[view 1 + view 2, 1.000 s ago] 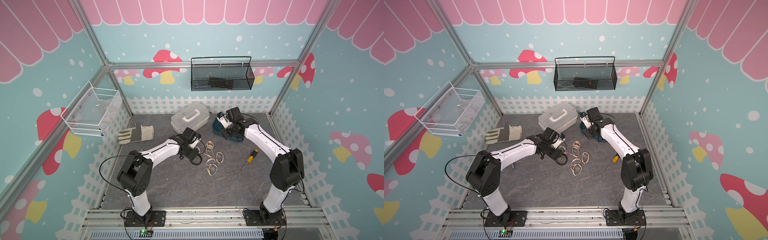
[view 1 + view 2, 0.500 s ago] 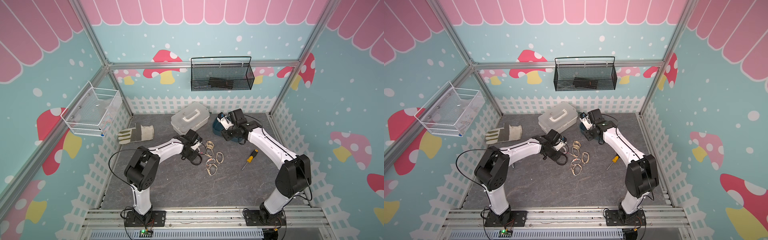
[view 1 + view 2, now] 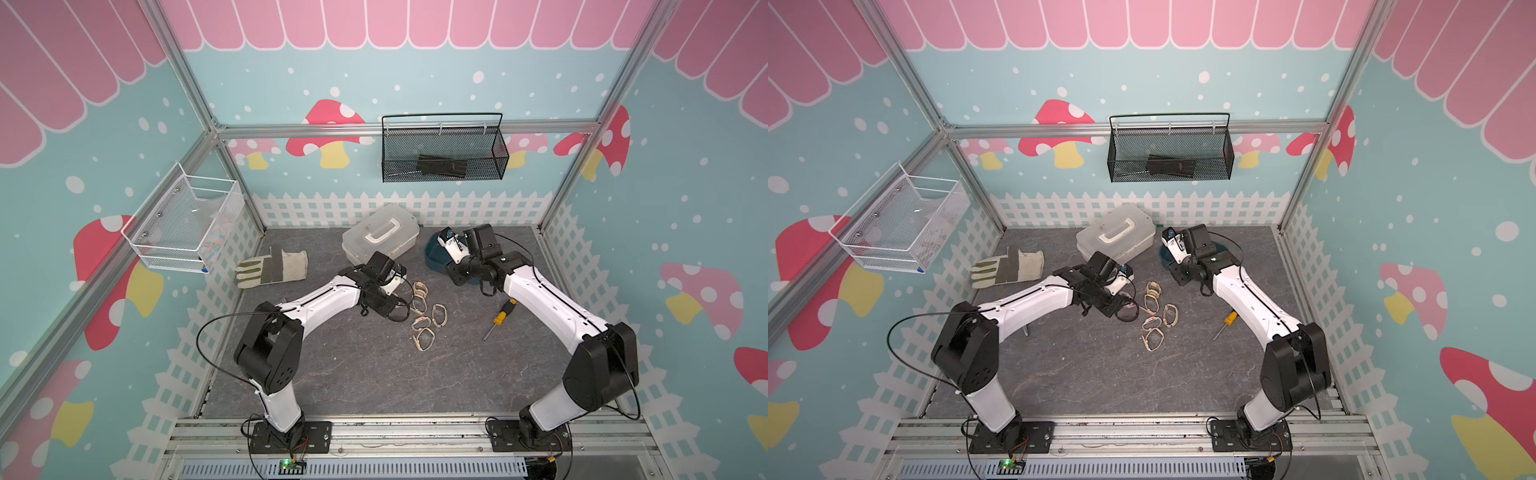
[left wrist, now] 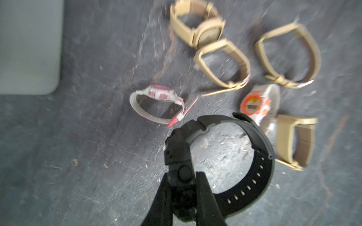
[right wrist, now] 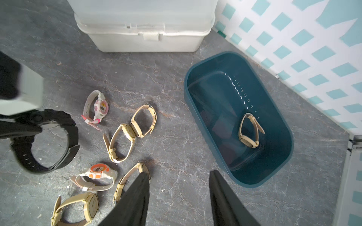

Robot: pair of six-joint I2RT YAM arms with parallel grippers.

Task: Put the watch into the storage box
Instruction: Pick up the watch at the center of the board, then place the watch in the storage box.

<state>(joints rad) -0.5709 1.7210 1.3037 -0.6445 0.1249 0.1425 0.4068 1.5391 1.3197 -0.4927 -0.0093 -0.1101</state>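
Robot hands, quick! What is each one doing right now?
Left hand: closed on the black watch.
Right hand: open, holding nothing.

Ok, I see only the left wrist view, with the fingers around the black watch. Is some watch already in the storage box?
Observer: Yes, one tan watch lies inside the storage box.
Operator: Where does the box stand?
Observer: At the far side of the table, to the right of the white case, with a gap between them.
Operator: Is the right gripper in my way?
Observer: The right gripper is open and empty. It hangs close to the box, apart from the black watch.
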